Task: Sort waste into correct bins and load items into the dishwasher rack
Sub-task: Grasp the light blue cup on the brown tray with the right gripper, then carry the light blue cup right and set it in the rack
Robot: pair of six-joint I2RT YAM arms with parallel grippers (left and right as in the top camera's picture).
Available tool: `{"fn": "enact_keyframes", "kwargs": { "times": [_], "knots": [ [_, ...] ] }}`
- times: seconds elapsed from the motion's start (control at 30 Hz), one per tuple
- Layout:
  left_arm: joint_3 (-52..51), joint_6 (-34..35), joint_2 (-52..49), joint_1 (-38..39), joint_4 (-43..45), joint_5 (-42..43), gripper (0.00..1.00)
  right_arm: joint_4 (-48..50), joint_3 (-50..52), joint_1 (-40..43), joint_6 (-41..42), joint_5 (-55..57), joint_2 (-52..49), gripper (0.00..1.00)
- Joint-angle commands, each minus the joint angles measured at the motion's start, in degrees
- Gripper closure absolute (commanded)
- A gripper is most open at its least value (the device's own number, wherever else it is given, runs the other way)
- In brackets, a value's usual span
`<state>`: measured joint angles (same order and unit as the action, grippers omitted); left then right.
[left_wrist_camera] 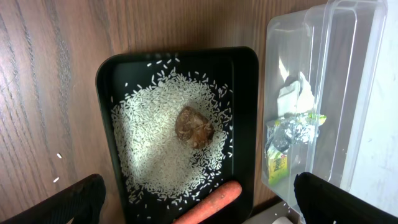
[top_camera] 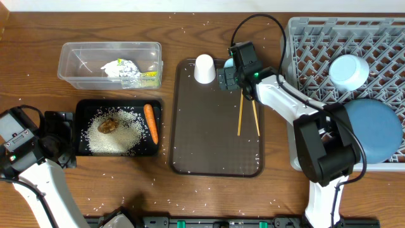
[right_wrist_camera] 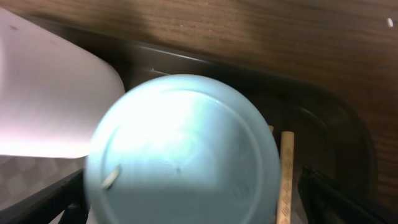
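My right gripper (top_camera: 226, 69) stands open astride the upturned light-blue cup (right_wrist_camera: 183, 149) on the brown serving tray (top_camera: 215, 152); its fingers are either side of the cup, apart from it. A white cup (top_camera: 204, 68) stands just left of it, and two chopsticks (top_camera: 240, 117) lie to its right. My left gripper (left_wrist_camera: 199, 208) is open and empty at the end of the black tray (left_wrist_camera: 106, 93), which holds rice (left_wrist_camera: 155, 137), a brown lump (left_wrist_camera: 194, 126) and a carrot (left_wrist_camera: 211, 202). The clear tub (left_wrist_camera: 348, 93) holds a napkin (left_wrist_camera: 295, 96), foil (left_wrist_camera: 289, 134) and a wrapper (left_wrist_camera: 277, 163).
The grey dishwasher rack (top_camera: 304, 38) at the right carries a light-blue bowl (top_camera: 348, 71) and a dark-blue plate (top_camera: 376, 130). Stray rice grains dot the wooden table around both trays.
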<state>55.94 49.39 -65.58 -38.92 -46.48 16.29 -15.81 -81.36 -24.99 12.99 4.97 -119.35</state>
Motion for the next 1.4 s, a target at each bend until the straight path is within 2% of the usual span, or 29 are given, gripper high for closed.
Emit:
{"fn": "enact_keyframes", "kwargs": {
  "times": [0.0, 0.23, 0.37, 0.4, 0.43, 0.53, 0.7, 0.97, 1.17, 1.23, 1.37],
  "knots": [
    [0.1, -0.9, 0.1, -0.2, -0.2, -0.5, 0.02, 1.4, -0.2, 0.1, 0.3, 0.9, -0.7, 0.03],
    [0.1, -0.9, 0.1, -0.2, -0.2, -0.5, 0.02, 3.9, -0.2, 0.2, 0.2, 0.9, -0.7, 0.13],
    [0.1, -0.9, 0.1, -0.2, -0.2, -0.5, 0.02, 3.6, -0.2, 0.2, 0.2, 0.9, -0.7, 0.25],
    [0.1, -0.9, 0.1, -0.2, -0.2, -0.5, 0.02, 3.6, -0.2, 0.2, 0.2, 0.9, -0.7, 0.33],
    [0.1, -0.9, 0.1, -0.2, -0.2, -0.5, 0.02, 3.6, -0.2, 0.2, 0.2, 0.9, -0.5, 0.38],
    [0.1, -0.9, 0.1, -0.2, -0.2, -0.5, 0.02, 3.6, -0.3, 0.4, 0.2, 0.8, -0.1, 0.42],
    [0.1, -0.9, 0.1, -0.2, -0.2, -0.5, 0.02, 3.1, -0.4, 1.5, 0.2, 0.8, 3.4, 0.42],
    [0.1, -0.9, 0.1, -0.2, -0.2, -0.5, 0.02, 0.5, -0.4, 8.6, 0.0, 0.8, 16.0, 0.44],
    [0.1, -0.9, 0.1, -0.2, -0.2, -0.5, 0.02, -0.9, -0.4, 20.1, -3.7, 0.9, 24.9, 0.42],
    [0.1, -0.9, 0.1, -0.2, -0.2, -0.5, 0.02, -1.4, -0.4, 25.2, -5.5, 0.9, 26.7, 0.39],
    [0.1, -0.9, 0.1, -0.2, -0.2, -0.5, 0.02, -2.3, -0.4, 37.0, -6.5, 0.7, 27.8, 0.39]
  ]
}}
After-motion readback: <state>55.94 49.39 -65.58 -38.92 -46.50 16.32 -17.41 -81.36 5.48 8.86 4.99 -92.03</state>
